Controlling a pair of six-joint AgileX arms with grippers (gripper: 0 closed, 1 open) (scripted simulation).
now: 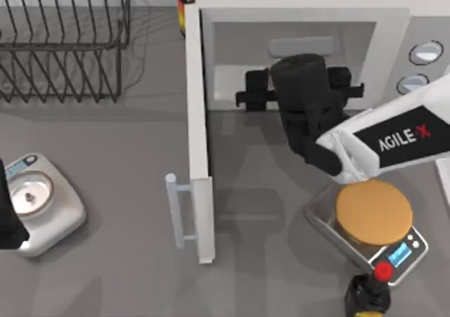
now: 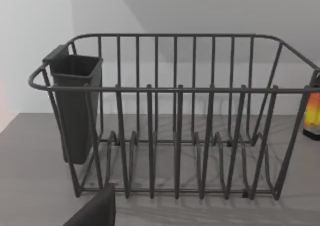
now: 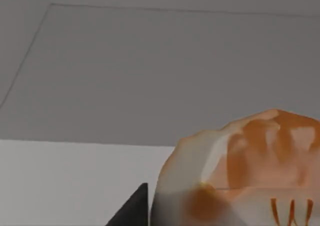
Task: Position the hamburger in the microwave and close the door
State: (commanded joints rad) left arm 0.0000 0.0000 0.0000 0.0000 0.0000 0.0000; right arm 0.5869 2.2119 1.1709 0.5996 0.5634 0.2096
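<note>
The microwave (image 1: 394, 29) stands at the back right with its door (image 1: 197, 120) swung fully open towards the front, bar handle (image 1: 174, 211) on the outer side. My right arm reaches into the cavity mouth, and my right gripper (image 1: 302, 92) is inside the opening. In the right wrist view the hamburger (image 3: 240, 171) is very close and tilted. A dark fingertip (image 3: 132, 208) presses against its pale edge, and the white cavity floor (image 3: 75, 181) lies below. My left arm (image 1: 7, 218) is parked at the table's left edge.
A scale with a large tan disc (image 1: 373, 211) sits under the right arm, with a red-capped black object (image 1: 369, 292) in front of it. Another scale (image 1: 42, 201) is at the left. A wire dish rack (image 1: 63, 43) (image 2: 175, 116) fills the back left, with a bottle (image 1: 184, 8) beside the microwave.
</note>
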